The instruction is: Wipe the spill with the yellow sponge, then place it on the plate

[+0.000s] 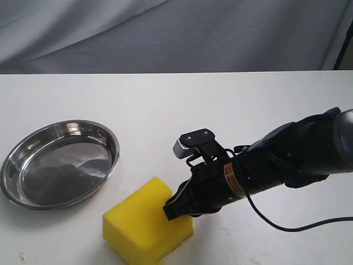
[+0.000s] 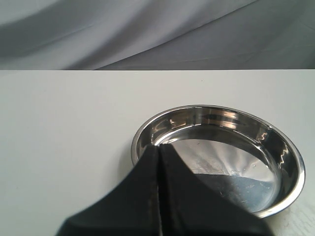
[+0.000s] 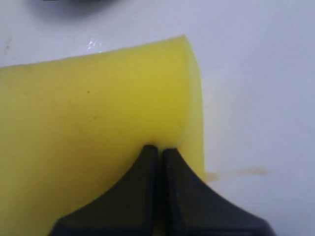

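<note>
Right wrist view, spill (image 3: 237,172) beside yellow sponge (image 3: 98,118)

The exterior view looks down across the table (image 1: 220,99), sharing the plate (image 1: 60,165) with the nearer left wrist view and the yellow sponge (image 1: 138,221) with the close-up right wrist view.

The plate (image 1: 55,165) is polished metal, smooth and mirror-bright. The yellow sponge (image 1: 138,221) is matt foam; the table (image 1: 165,110) smooth matt white, the backdrop (image 1: 165,33) grey cloth.
</note>
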